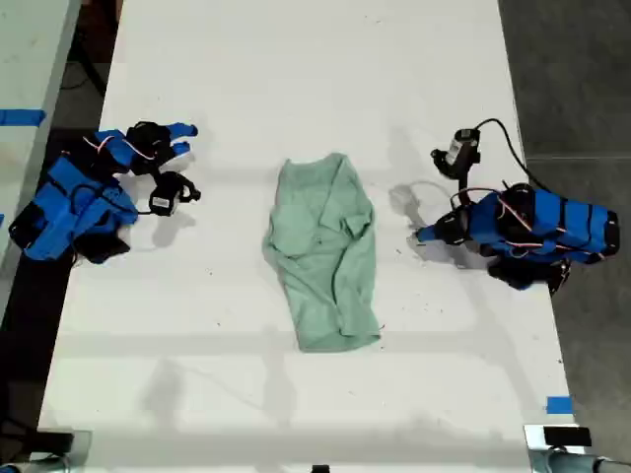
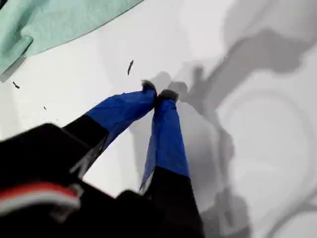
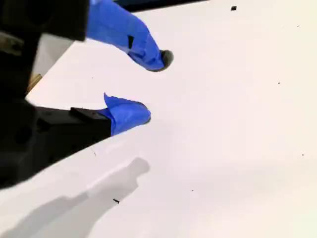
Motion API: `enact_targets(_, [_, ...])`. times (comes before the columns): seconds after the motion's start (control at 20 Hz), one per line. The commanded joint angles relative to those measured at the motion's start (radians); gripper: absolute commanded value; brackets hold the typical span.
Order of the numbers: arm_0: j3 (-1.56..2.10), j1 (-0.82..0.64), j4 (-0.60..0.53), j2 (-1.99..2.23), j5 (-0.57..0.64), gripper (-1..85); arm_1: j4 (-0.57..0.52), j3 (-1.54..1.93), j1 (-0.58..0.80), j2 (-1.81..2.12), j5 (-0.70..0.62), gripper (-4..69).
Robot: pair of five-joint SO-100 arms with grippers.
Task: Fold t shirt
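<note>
Gripper tips pressed together and holding nothing, my first gripper sits just off one long side of the shirt, its fingertips low over bare table. The shirt lies rumpled but roughly flat at the middle of the table, lengthwise toward the near and far edges in the exterior view, one end bunched narrower, the other spread wider with a curled hem. It looks unfolded, or at most partly gathered; the fold seems yet to be made. A corner of the mint cloth shows in the first wrist view, which ties this gripper to the arm at the exterior view's right, crouched low with its elbow tucked near that table edge. My second gripper stands part-open, the blue-taped fingers apart with only white table between them, grasping nothing. By elimination it belongs to the arm at the exterior view's left, folded back on itself near the opposite long edge, well apart from the shirt. Both arms appear parked clear of the cloth on either side, likely so each can reach in for its own edge.
</note>
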Motion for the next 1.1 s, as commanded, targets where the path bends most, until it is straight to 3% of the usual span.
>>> enact_targets(0.0, [0.043,0.015,0.002,0.008,0.008,13.4,-0.023,0.052,0.008,0.011,-0.014,2.6])
enact_targets(1.0, [0.043,-0.017,0.002,0.008,0.006,13.7,-0.023,0.052,0.008,0.011,-0.014,2.6])
enact_targets(1.05, [0.043,-0.017,0.002,0.008,0.091,14.6,-0.023,0.052,-0.002,0.011,0.075,2.8])
